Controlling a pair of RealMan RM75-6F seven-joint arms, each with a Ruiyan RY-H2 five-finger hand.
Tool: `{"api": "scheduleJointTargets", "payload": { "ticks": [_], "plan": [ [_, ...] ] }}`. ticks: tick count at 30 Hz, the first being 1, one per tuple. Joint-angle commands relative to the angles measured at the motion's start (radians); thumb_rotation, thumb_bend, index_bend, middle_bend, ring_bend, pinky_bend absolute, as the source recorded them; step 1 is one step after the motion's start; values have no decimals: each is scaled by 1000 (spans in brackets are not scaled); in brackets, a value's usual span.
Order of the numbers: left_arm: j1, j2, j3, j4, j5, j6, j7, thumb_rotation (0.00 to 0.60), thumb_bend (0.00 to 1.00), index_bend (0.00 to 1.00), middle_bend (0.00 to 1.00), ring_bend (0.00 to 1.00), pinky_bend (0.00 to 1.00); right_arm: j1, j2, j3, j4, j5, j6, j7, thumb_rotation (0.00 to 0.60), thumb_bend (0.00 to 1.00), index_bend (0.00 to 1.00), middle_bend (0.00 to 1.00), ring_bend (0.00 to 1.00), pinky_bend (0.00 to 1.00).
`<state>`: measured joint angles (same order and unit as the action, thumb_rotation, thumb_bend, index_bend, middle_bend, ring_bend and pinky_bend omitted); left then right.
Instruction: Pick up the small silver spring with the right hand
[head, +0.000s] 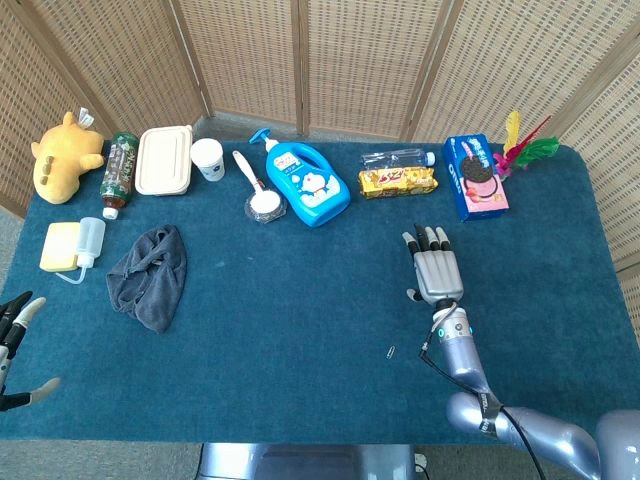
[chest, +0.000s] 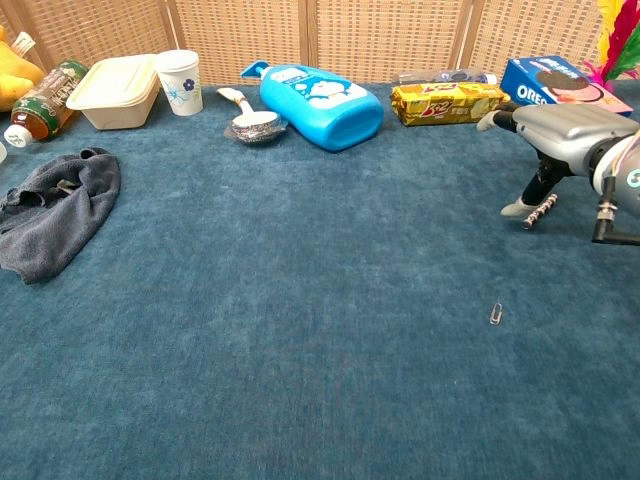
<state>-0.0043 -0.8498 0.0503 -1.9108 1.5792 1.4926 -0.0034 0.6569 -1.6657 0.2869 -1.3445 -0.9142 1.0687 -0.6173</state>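
The small silver spring (chest: 541, 211) lies on the blue tablecloth at the right of the chest view. My right hand (chest: 558, 128) hovers flat just above it with the fingers stretched out and apart. Its thumb tip (chest: 514, 208) reaches down to the cloth just left of the spring. The hand holds nothing. In the head view the right hand (head: 432, 270) covers the spring, which is hidden there. My left hand (head: 18, 348) is at the bottom left edge, fingers spread and empty.
A paper clip (chest: 496, 313) lies nearer the front edge. Along the back stand an Oreo box (head: 475, 176), a yellow snack pack (head: 397, 181) and a blue detergent bottle (head: 307, 183). A grey cloth (head: 150, 273) lies at the left.
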Motion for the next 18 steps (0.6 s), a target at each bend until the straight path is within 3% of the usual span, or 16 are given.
{"api": "scheduleJointTargets", "payload": {
  "ticks": [1, 18],
  "plan": [
    [-1, -2, 1, -1, 0, -2, 6, 600, 206, 0, 0, 0, 0, 5, -4, 4, 3, 10, -1, 4, 600, 28, 106, 0, 0, 0],
    [0, 3, 3, -5, 3, 0, -4, 600, 205, 0, 0, 0, 0, 27, -46, -17, 59, 54, 4, -22, 600, 28, 106, 0, 0, 0]
  ]
}}
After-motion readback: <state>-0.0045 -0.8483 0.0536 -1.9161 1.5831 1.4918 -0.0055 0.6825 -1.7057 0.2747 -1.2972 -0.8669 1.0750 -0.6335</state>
